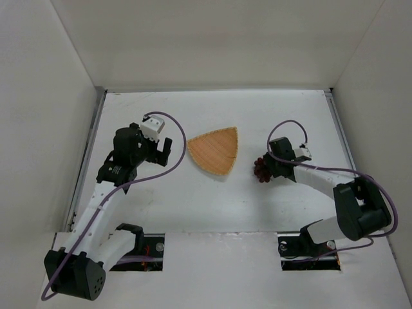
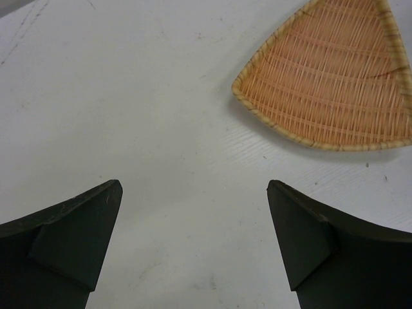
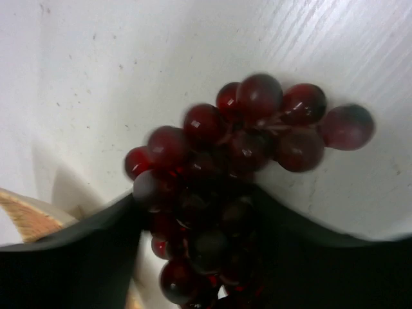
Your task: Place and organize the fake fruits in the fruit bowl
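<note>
The left gripper (image 2: pixel 194 190) is hovering over the desk (image 2: pixel 129 96), jaws standing wide apart; the bowl (image 2: pixel 335 84) is lying beyond it, rightward, well away from the desk edge (image 2: pixel 16 5).

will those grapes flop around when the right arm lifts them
Probably floppy: the grapes are a loose cluster, with berries sticking out past the right fingers. Likely light, being small beside the bowl. Single berries look glossy, so a pinch may slip.

bright even light, soft shadows, grapes (image 3: pixel 238 167) blurred close-up
</note>
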Controlling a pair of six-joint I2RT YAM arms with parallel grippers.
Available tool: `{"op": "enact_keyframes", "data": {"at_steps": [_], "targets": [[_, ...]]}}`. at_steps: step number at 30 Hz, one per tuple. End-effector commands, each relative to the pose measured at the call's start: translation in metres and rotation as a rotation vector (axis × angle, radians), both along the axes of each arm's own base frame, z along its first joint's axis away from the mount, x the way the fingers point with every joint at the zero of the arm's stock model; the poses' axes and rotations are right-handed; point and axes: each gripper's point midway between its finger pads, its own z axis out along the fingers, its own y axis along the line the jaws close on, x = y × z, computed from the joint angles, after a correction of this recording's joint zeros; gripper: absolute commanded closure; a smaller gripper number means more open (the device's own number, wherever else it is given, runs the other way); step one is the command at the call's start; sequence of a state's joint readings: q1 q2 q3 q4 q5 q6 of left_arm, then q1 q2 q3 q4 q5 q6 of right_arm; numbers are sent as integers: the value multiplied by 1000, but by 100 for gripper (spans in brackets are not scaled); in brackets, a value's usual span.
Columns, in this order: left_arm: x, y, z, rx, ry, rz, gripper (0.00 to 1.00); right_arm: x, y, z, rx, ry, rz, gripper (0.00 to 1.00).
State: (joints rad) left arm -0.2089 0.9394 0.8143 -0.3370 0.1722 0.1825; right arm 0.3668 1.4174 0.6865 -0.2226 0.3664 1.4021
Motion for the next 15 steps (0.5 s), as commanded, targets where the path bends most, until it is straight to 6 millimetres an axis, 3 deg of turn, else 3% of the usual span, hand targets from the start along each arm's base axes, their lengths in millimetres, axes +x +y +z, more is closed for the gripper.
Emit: {"op": "enact_keyframes", "data": {"at_steps": [1,2,3,5,8,10,13,15], "targets": [[3,3,5,-18,-38,22,0,18,-1,21,-24,-75,22,42],[3,4,5,-23,-38,28,0,20,-1,29,-41,-100,37,64],[3,6,4,-30,-33,39,0,23,-1,37,-58,-121,58,75],[3,12,-1,-54,-22,73,0,31,3,55,-102,-168,120,88],[7,21,-3,-139,-2,155,0,46,34,113,-241,-349,315,94],[6,20,-3,-259,52,199,0,50,69,153,-321,-492,449,94],[-9,-16,0,-465,161,49,0,51,115,183,-340,-599,605,94],[-20,-38,-1,-552,216,-55,0,51,142,191,-318,-624,668,95]]}}
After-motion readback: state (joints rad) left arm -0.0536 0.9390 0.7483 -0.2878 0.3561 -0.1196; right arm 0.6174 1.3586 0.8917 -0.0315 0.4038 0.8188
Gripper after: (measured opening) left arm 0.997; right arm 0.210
